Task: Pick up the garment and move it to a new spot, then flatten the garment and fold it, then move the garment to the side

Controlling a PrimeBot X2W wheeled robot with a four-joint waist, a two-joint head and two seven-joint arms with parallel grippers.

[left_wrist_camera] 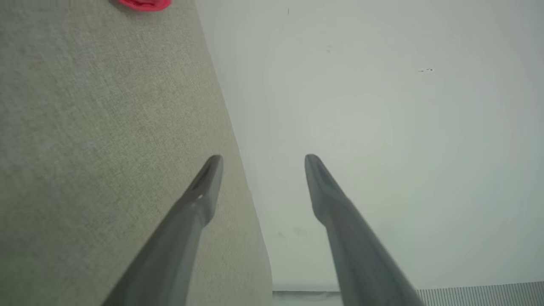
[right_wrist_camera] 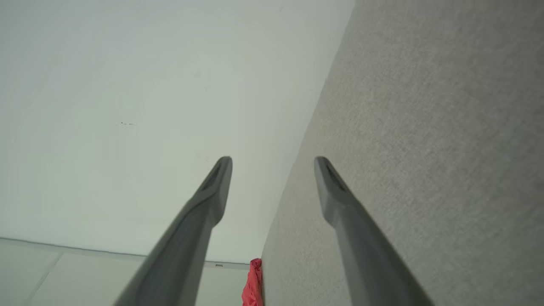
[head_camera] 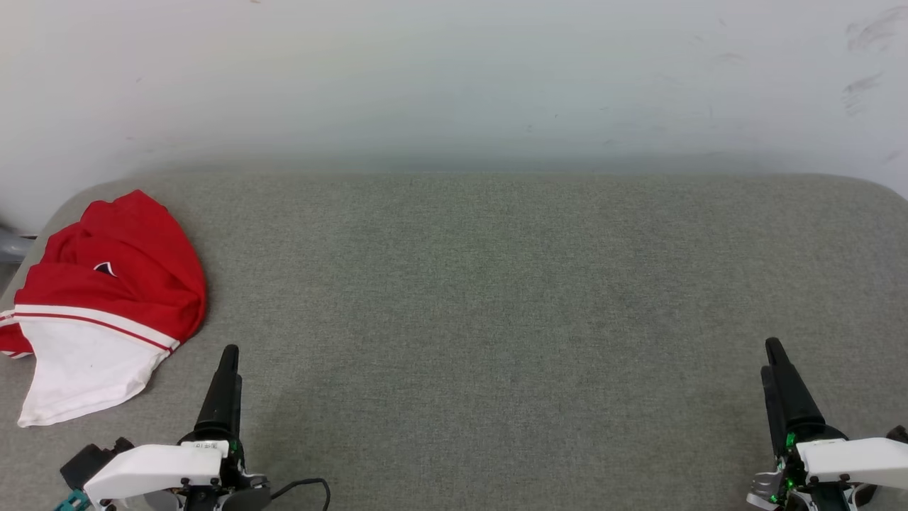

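The garment (head_camera: 99, 298), red with a white sleeve and striped trim, lies bunched at the far left edge of the grey padded table (head_camera: 496, 284). A red scrap of the garment (left_wrist_camera: 145, 4) peeks in at the top of the left wrist view, and a strip of it (right_wrist_camera: 253, 284) shows at the bottom of the right wrist view. My left gripper (head_camera: 228, 355) hovers just right of the garment, apart from it. Its fingers (left_wrist_camera: 208, 178) stand open with nothing between them. My right gripper (head_camera: 774, 349) sits at the lower right, far from the garment, its fingers (right_wrist_camera: 327, 178) open and empty.
A pale wall (head_camera: 454, 78) rises behind the table's far edge. A black cable (head_camera: 305, 488) curls by my left wrist. A grey pipe end (head_camera: 10, 245) pokes out beyond the table's left corner.
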